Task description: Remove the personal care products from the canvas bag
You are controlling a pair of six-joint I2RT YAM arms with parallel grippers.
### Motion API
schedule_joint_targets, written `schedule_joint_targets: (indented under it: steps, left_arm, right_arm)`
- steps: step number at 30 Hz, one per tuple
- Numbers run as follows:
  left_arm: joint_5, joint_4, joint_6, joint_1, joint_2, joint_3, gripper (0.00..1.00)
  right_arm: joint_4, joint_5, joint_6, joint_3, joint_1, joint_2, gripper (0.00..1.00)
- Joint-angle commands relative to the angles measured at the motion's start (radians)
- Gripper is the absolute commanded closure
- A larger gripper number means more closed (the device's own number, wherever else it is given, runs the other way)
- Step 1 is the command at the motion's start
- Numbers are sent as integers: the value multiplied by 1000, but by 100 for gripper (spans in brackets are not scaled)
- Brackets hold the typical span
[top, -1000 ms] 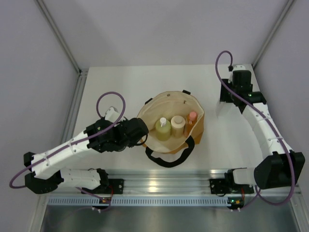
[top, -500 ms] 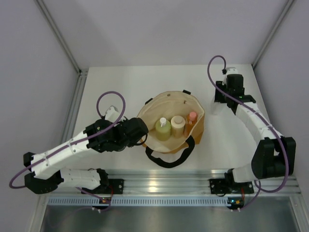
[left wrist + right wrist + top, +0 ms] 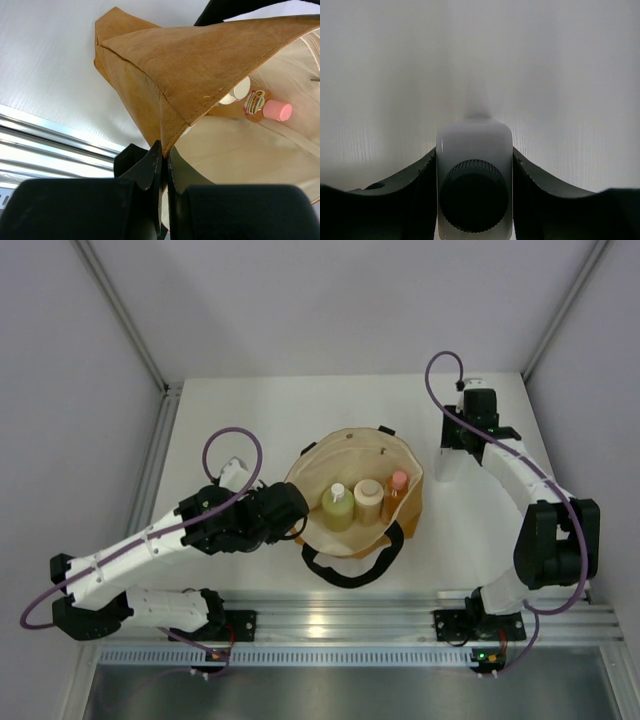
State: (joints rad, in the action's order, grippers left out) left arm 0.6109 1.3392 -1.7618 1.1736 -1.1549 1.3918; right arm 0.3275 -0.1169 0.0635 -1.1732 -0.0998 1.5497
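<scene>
**One bottle out, three left in the bag**

The whitish plastic bottle with a dark ribbed cap (image 3: 474,175) sits between my right jaws, which are closed part-way onto its two flat sides, cap towards my wrist. I hold it out over the white counter (image 3: 260,420), well to the right of the bag, so that it can come to rest where nothing stands in its way. From my wrist view I cannot tell whether its base touches the counter yet.

The tan-orange canvas bag with cream lining (image 3: 345,440) stands near the middle of the counter with its mouth wide open. Inside, side by side in a row, are the yellow-green bottle with a white cap (image 3: 337,510), the beige wide-topped bottle (image 3: 368,500) and the slim orange bottle with a pink cap (image 3: 396,492), the last closest to the bag's right wall. All three look upright.

My left jaws are pinched nearly shut on the bag's left rim, with the cloth edge running straight between them. I judge this grip is there to keep the soft mouth spread and to stop the bag sliding or folding when something is lifted out. One black loop handle (image 3: 345,565) lies slack on the counter at the bag's near side.

By my reckoning a quarter of the job is nearly done.
</scene>
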Motion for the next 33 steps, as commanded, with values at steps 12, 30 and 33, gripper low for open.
schedule_joint_targets:
  steps: [12,30,33]
  left_arm:
    - [0,120,4,4,1,19,93]
    - [36,112,48,4,-57,90,95]
    - [35,98,55,4,-65,95,98]
  right_arm:
    - [59,-17,25,-167,20,6,23]
    - [234,141,185,-394,-196,-307,19]
    - [234,181,191,-436,-299,-345,23]
